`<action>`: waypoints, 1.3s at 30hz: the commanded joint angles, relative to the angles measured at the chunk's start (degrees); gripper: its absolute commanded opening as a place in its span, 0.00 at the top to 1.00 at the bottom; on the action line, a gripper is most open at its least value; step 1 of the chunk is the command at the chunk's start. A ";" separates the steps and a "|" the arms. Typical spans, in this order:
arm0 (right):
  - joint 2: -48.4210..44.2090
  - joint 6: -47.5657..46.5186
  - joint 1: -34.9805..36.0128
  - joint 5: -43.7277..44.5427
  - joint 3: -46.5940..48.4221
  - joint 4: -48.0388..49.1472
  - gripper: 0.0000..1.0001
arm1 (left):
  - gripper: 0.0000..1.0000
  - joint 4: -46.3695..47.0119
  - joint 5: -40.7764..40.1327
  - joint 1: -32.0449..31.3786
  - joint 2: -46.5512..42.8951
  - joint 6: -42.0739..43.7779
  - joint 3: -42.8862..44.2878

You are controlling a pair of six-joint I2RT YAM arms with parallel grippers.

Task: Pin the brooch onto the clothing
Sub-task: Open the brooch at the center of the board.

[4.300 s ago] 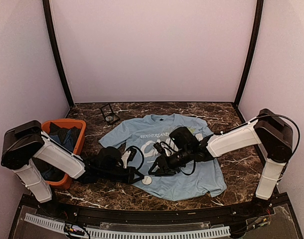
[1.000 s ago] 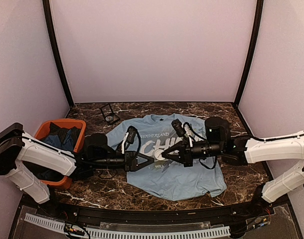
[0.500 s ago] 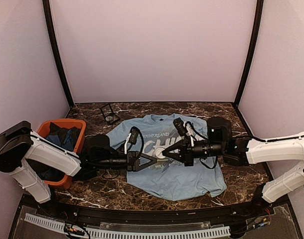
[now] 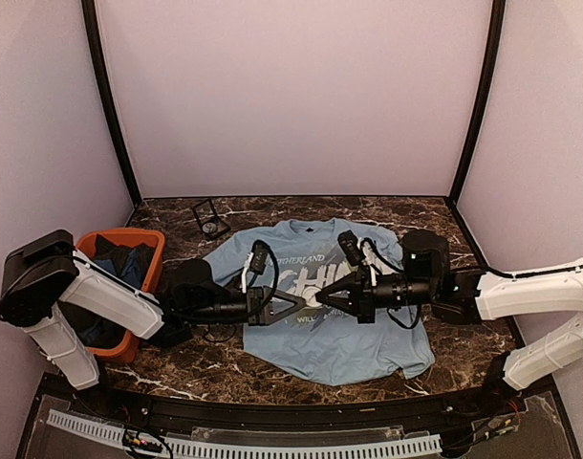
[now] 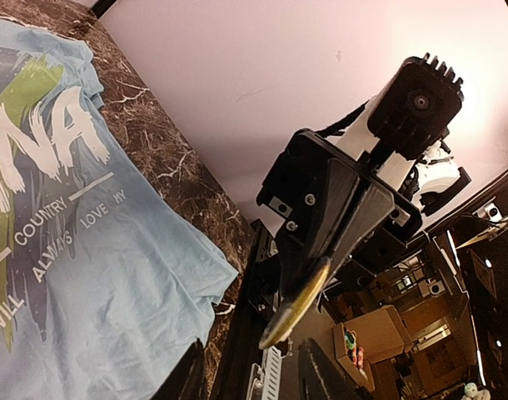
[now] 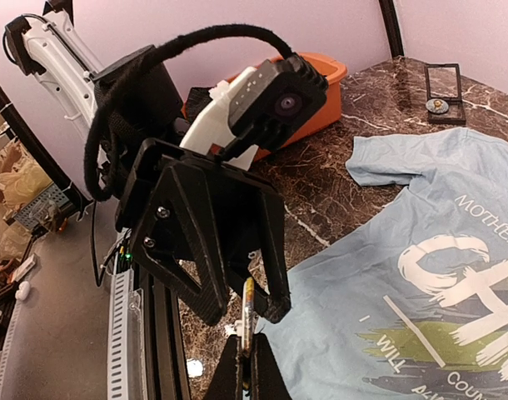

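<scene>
The brooch [image 6: 247, 313] shows its round face, above the T-shirt [image 4: 368, 344].
The right gripper [image 6: 247, 358] pinches it; the left gripper [image 4: 291, 304] faces it just beside, fingers spread. The orange bin [image 4: 156, 253] holds dark clothes [image 4: 124, 263].

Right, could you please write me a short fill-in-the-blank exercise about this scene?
1. The right tool is ___ on the brooch.
2. The left tool, facing it, has its jaws ___.
3. Both tools meet above a light ___ T-shirt.
4. The ___ bin beside the left arm holds dark clothes.

Missing words: shut; open; blue; orange.
</scene>
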 commanded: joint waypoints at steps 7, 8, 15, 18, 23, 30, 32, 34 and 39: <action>-1.09 -0.29 0.05 1.76 -1.04 2.86 1.00 | 0.63 7.89 1.33 -0.89 4.33 -3.66 1.38; -1.12 -0.30 0.09 1.81 -1.16 2.79 1.00 | 0.63 8.03 1.26 -0.90 4.27 -3.67 1.35; -1.12 -0.08 0.09 2.04 -1.83 3.35 1.00 | 0.63 11.90 0.75 -0.92 4.15 -4.09 0.34; -1.17 0.09 0.09 2.07 -1.88 3.44 1.00 | 0.63 12.37 0.99 -0.89 4.75 -4.54 0.60; -1.25 -0.04 0.09 2.30 -1.88 3.30 1.00 | 0.65 13.10 1.03 -0.92 6.03 -5.11 0.80; -1.26 -0.19 0.22 2.48 -1.74 3.28 1.00 | 0.69 13.62 1.43 -0.91 7.33 -5.60 1.32; -1.25 -0.29 0.26 2.55 -1.76 3.08 1.00 | 0.69 13.74 1.30 -0.95 7.42 -5.60 1.32; -1.09 -0.45 0.30 2.63 -1.87 3.04 1.00 | 0.69 13.85 1.05 -0.95 7.50 -5.64 1.40; -1.27 -0.56 0.61 2.95 -2.47 3.57 1.00 | 0.70 14.77 1.32 -0.92 8.75 -6.31 1.81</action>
